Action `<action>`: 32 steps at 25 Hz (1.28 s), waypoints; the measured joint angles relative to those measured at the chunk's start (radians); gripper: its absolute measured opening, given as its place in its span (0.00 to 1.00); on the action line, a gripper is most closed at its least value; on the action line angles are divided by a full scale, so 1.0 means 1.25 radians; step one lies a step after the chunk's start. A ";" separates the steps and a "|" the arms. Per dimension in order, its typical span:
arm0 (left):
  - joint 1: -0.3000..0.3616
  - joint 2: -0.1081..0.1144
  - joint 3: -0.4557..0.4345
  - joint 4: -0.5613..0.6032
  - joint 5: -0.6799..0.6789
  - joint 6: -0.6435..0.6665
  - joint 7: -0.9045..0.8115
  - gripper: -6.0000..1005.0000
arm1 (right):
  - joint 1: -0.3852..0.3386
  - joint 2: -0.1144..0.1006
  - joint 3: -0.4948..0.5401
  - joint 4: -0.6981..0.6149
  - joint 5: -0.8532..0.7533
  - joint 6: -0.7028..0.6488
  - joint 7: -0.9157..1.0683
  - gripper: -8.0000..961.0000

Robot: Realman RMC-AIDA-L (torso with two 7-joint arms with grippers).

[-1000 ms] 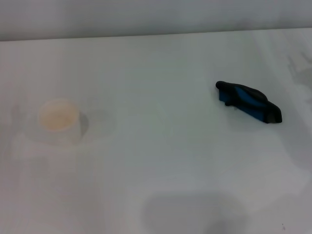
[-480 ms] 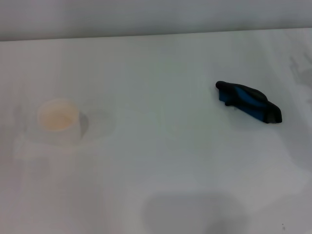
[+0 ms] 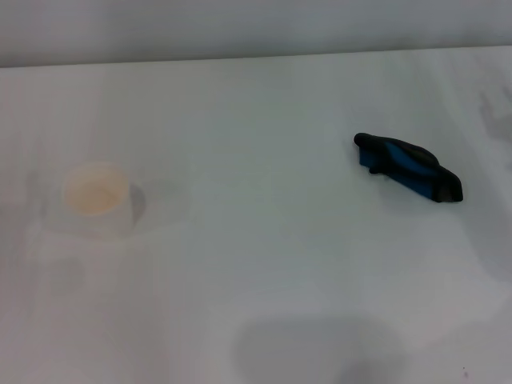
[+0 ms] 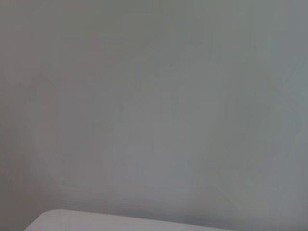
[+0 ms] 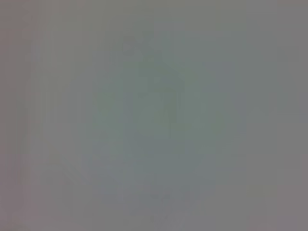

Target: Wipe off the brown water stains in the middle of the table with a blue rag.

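Spreading across nearly the whole head view, the white worktop (image 3: pixel 264 104) runs from the near edge of the picture to a far edge where a grey wall begins. On its right half, a little beyond the middle, lies the blue rag (image 3: pixel 408 166), bunched into a long low heap with dark edging, its left end farther away and its right end nearer. Well apart from it, on the left half, stands a white paper cup (image 3: pixel 96 198), upright, with a pale beige inside. Between the cup and the rag the surface shows plain white; brown water stains cannot be made out there. A soft grey shadow falls on the near middle of the worktop. Neither arm shows in the head view, and the wrist views show only a blank grey surface and, at the bottom of the left one, a white edge, so no fingers can be seen; whether they stand apart or together cannot be told, nor how the rag lies relative to them. The rag rests alone, with nothing touching it.
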 joint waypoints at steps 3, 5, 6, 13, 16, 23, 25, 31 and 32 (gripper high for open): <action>0.002 0.000 0.002 -0.001 0.000 -0.012 0.000 0.87 | -0.001 0.000 0.000 0.001 0.001 0.006 0.004 0.45; 0.006 0.000 0.002 -0.002 0.001 -0.017 0.000 0.87 | -0.002 0.000 0.000 0.004 0.001 0.007 0.005 0.45; 0.006 0.001 0.002 -0.002 0.001 -0.018 0.001 0.87 | -0.003 0.000 0.000 0.005 0.001 0.008 0.005 0.45; 0.017 0.001 0.003 -0.003 0.006 -0.043 0.001 0.87 | -0.008 0.001 0.001 0.006 0.001 0.006 0.003 0.45; 0.024 0.001 0.003 -0.003 0.007 -0.049 0.003 0.87 | -0.008 0.001 0.000 0.006 0.001 0.008 0.003 0.45; 0.040 0.002 0.003 -0.003 0.008 -0.068 0.007 0.87 | -0.004 0.002 0.000 0.014 0.001 0.018 -0.003 0.45; 0.043 0.001 0.003 -0.003 0.011 -0.068 0.011 0.87 | -0.005 0.003 0.000 0.014 0.001 0.019 -0.004 0.45; 0.044 0.001 0.004 -0.010 0.011 -0.065 0.012 0.87 | -0.008 0.003 0.000 0.015 0.001 0.027 -0.005 0.45; 0.043 0.002 0.004 -0.012 0.011 -0.064 0.012 0.87 | -0.009 0.003 0.000 0.016 0.001 0.028 -0.005 0.45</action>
